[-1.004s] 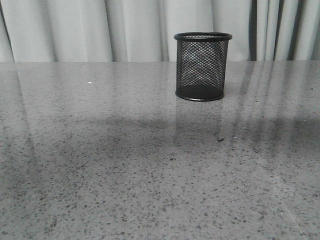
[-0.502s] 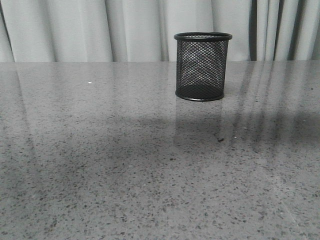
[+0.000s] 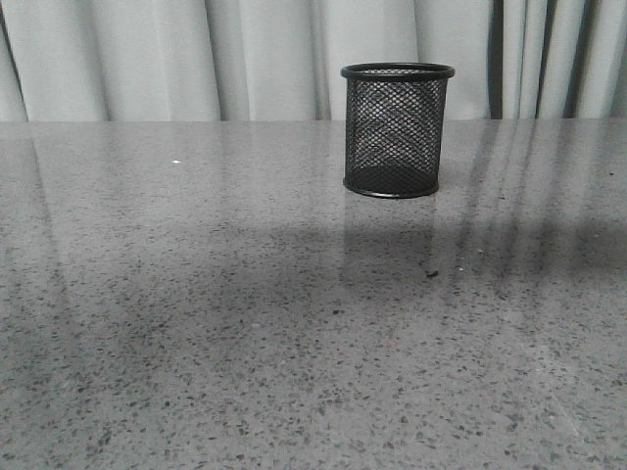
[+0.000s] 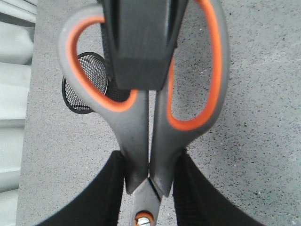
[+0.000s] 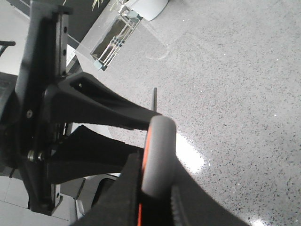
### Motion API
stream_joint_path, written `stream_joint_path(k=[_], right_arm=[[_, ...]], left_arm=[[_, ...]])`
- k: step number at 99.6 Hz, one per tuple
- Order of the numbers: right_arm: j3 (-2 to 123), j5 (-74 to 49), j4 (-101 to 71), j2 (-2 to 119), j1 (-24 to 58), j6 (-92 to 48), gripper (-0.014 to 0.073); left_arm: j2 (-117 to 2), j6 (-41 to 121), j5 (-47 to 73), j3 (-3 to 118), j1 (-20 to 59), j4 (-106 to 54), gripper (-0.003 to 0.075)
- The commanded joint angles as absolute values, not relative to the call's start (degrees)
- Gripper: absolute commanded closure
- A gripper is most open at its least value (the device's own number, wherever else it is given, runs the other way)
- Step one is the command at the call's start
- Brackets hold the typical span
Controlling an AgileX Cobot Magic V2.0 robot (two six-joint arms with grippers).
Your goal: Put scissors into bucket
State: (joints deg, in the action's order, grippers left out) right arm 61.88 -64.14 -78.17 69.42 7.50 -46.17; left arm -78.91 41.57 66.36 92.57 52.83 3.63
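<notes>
The bucket (image 3: 397, 130), a black mesh cup, stands upright at the back of the table, right of centre; no arm shows in the front view. In the left wrist view the scissors (image 4: 141, 127), grey handles lined in orange, sit between my left gripper (image 4: 149, 179), which is shut on the handle necks just above the pivot screw. A black finger (image 4: 141, 42) of the other arm covers the handle loops. The bucket (image 4: 82, 89) lies far below, seen through one loop. In the right wrist view my right gripper (image 5: 157, 197) is shut on a grey handle loop (image 5: 160, 146).
Grey speckled table (image 3: 245, 343) with pale curtains (image 3: 147, 59) behind it. A small dark speck (image 3: 432, 273) lies in front of the bucket. The left arm's black frame (image 5: 89, 108) fills one side of the right wrist view, with a table corner and glassy fittings (image 5: 113, 40) beyond.
</notes>
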Motion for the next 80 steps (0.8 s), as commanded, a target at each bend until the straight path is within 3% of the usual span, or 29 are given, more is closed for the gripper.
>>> stream_joint_path(k=[1, 10, 20, 25, 46, 80], right_arm=[[63.9, -65.1, -81.0, 68.4, 7.6, -47.5, 0.0659], [63.9, -65.1, -80.8, 68.4, 7.6, -47.5, 0.0659], [63.9, -64.5, -80.4, 68.4, 7.6, -47.5, 0.0659], [63.9, -64.0, -79.9, 68.4, 7.6, -47.5, 0.0659], [65.1, -59.0, -75.0, 68.4, 7.5, -45.8, 0.0643], [80.3, -56.1, -52.9, 68.5, 2.7, -32.2, 0.0643]], left_arm=[[-77.5, 40.6, 62.3, 94.7, 53.2, 3.2, 0.0685], [-77.5, 40.6, 62.3, 94.7, 53.1, 3.2, 0.0559], [-77.5, 40.5, 62.2, 95.0, 53.0, 3.7, 0.0347], [-77.5, 40.2, 62.2, 95.5, 52.5, 4.1, 0.0289], [-77.5, 33.6, 62.4, 99.9, 44.6, 4.5, 0.0282], [-76.6, 28.0, 69.3, 103.8, 18.1, -4.7, 0.0282]])
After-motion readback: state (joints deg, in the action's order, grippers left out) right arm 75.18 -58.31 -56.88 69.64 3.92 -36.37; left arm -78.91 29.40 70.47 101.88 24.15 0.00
